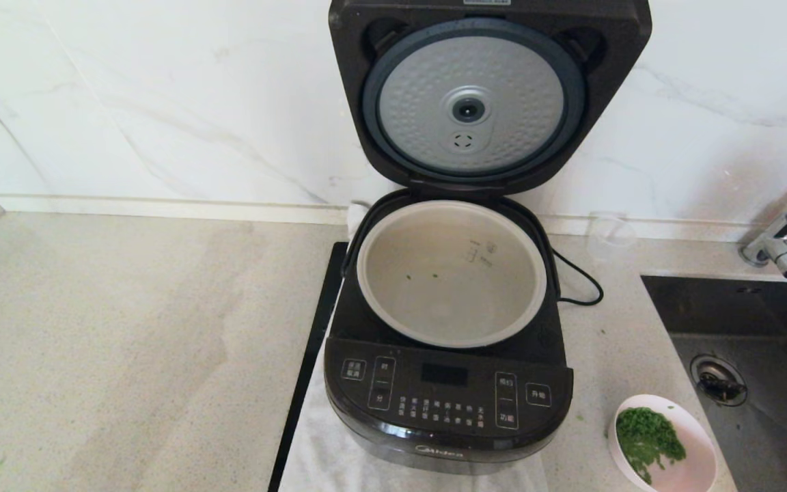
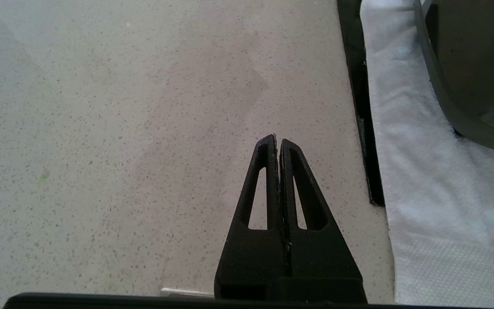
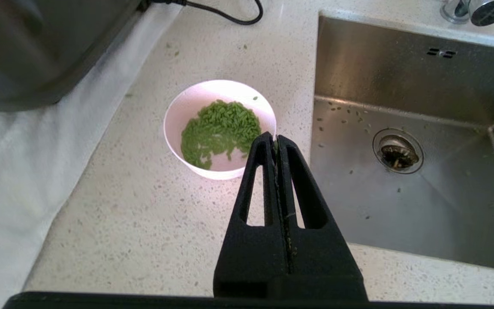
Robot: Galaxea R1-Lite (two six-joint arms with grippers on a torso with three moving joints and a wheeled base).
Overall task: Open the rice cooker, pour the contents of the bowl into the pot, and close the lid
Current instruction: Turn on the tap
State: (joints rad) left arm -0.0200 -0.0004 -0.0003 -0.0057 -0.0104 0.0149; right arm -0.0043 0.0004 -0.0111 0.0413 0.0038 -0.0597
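Pressed together and holding nothing, jaws of both grippers. Looking down from the head: sitting at centre on a white cloth [image 1: 311, 437], rice cooker [image 1: 447, 396] with lid [image 1: 489, 96] standing open at twelve o'clock, dimpled silver underside facing forward; lying bare below it, pot [image 1: 451, 273] with only a couple of green specks inside; resting at five o'clock from the cooker, bowl [image 1: 665, 443] with its chopped green contents [image 1: 649, 439], just beside the sink [image 1: 762, 383]. Looking along the left wrist: hanging over bare speckled countertop [image 2: 122, 128], left gripper [image 2: 278, 140], cloth and cooker base off to one side. Looking along the right wrist: hovering above the bowl's near rim, right gripper [image 3: 275, 138], greens heaped inside.
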